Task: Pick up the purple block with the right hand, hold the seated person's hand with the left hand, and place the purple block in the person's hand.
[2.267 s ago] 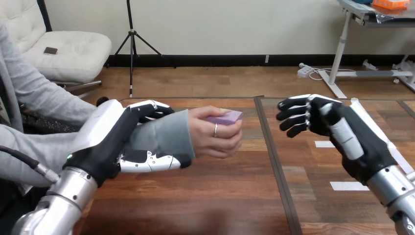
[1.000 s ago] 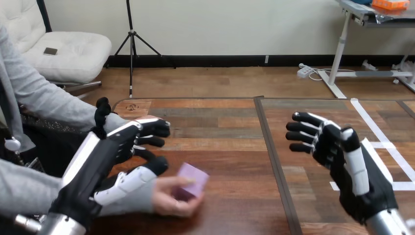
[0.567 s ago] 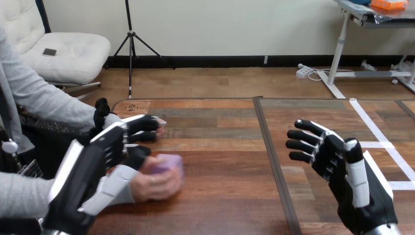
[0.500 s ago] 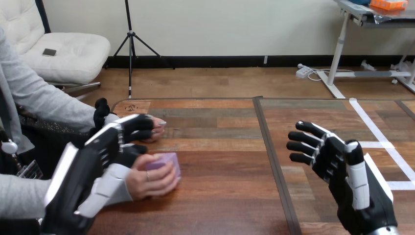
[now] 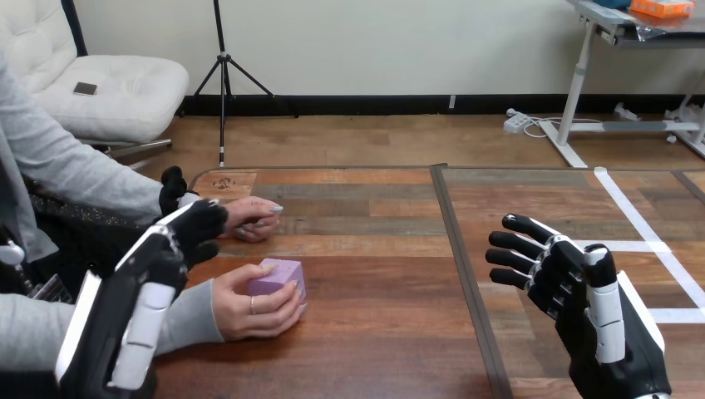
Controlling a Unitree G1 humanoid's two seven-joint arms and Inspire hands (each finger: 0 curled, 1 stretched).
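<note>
A purple block (image 5: 278, 278) sits on the wooden bench (image 5: 378, 332), its long axis roughly left to right, gripped by the person's nearer hand (image 5: 253, 306). The robot's left hand (image 5: 154, 268) hangs over that forearm; it is open and empty. The right hand (image 5: 574, 283) hovers well apart, spread open, empty.

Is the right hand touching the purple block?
Apart. The head view shows bare table between the right hand and the purple block, held by the person's hand.
</note>
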